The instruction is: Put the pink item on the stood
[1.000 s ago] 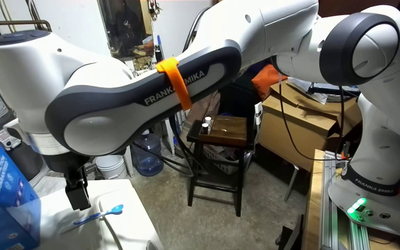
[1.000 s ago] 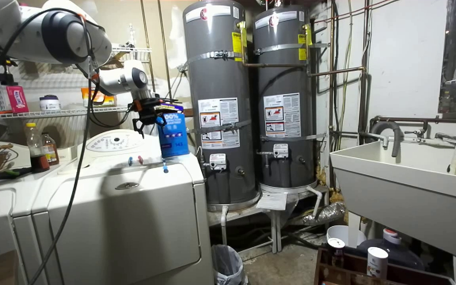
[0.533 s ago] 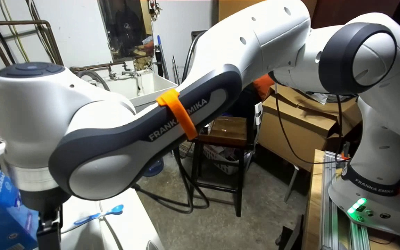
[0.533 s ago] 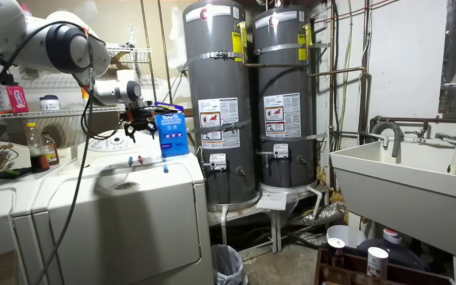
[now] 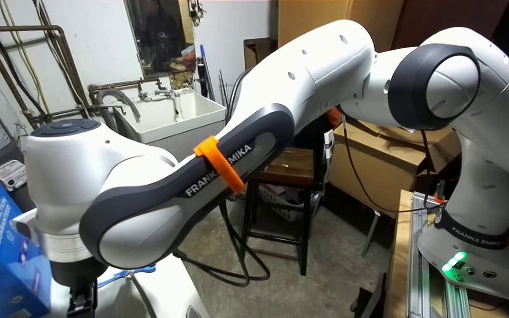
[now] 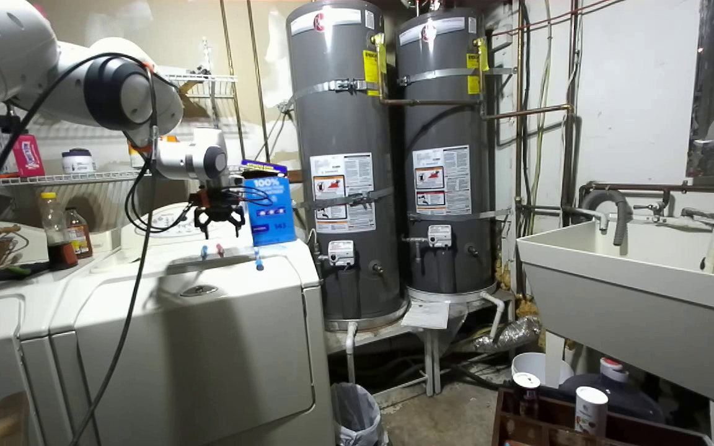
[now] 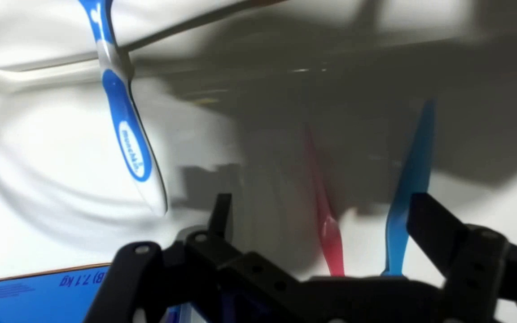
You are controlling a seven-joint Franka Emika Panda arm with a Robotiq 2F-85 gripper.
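Having dropped closer to the glossy white surface point(image 7: 52, 233), the empty, spread jaws hang over the slim pink plastic utensil point(image 7: 330, 231) lying there near a slim blue plastic utensil point(image 7: 413, 175), so a grasp seems close, the dark brown wooden stool point(image 5: 306, 225) to follow.

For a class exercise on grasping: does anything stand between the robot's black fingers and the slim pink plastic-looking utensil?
Yes: in the wrist view a slim blue plastic-looking utensil lies between the pink utensil and one of the fingers, which partly hides it, so closing might catch both. Nothing visible lies on the pink one.
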